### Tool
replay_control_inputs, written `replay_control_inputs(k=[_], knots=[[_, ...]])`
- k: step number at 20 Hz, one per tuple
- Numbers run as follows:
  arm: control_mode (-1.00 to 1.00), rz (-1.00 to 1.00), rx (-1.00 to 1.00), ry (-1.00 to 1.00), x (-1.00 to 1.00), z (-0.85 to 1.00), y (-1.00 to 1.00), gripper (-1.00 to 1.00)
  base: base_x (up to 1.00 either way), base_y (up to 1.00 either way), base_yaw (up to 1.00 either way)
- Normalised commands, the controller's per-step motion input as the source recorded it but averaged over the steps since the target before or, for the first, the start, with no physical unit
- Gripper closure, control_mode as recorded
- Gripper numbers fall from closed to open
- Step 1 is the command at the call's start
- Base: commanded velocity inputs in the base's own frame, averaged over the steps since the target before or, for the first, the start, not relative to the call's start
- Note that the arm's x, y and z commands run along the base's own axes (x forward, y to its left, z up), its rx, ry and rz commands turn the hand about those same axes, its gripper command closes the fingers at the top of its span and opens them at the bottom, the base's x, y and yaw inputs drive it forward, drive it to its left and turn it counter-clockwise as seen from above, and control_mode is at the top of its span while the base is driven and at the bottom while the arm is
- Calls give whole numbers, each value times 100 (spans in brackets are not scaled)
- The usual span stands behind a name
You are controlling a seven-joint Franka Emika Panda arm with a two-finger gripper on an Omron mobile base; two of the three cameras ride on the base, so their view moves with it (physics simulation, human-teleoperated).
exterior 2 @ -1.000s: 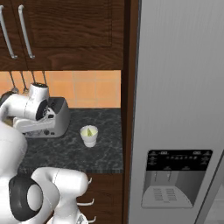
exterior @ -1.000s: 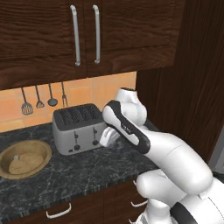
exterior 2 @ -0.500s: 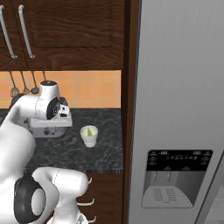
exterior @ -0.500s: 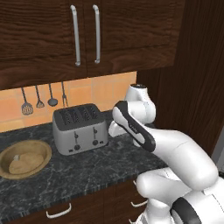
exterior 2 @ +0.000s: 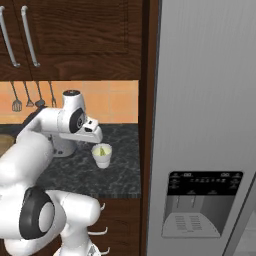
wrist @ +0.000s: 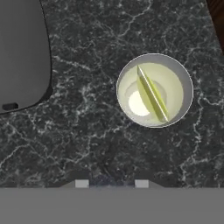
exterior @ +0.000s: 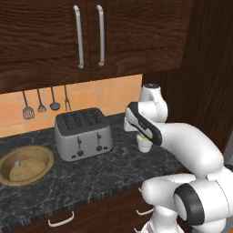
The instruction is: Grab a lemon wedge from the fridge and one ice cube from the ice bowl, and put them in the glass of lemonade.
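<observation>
The gripper (exterior 2: 95, 141) hangs above the counter (wrist: 87, 131); its jaws are apart and hold nothing. In the hand view, the glass of lemonade (wrist: 154, 90) sits at upper right, the lemon wedge (wrist: 152, 94) inside it. The toaster (wrist: 22, 57) lies at upper left.

Glossy white rounded arm (exterior: 191, 145), dark joint discs, possibly grey cap on top

Lemon wedge (wrist: 152, 92) in glass (wrist: 154, 89) (toaster (exterior: 83, 133) beside).
</observation>
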Motion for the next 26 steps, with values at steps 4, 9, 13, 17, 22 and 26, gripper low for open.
replay_control_inputs(k=[4, 9, 13, 17, 22, 26], knots=[[-100, -2, 0, 0, 74, -20, -19, 100, 0, 0, 0], [-100, 0, 0, 0, 42, -34, -29, 100, 0, 0, 0], [-100, 0, 0, 0, 16, -31, -36, 100, 0, 0, 0], [-100, 0, 0, 0, 0, -1, -5, 100, 0, 0, 0], [-100, 0, 0, 0, 13, -12, 0, 100, 0, 0, 0], [-100, 0, 0, -2, 28, -21, 0, 100, 0, 0, 0]])
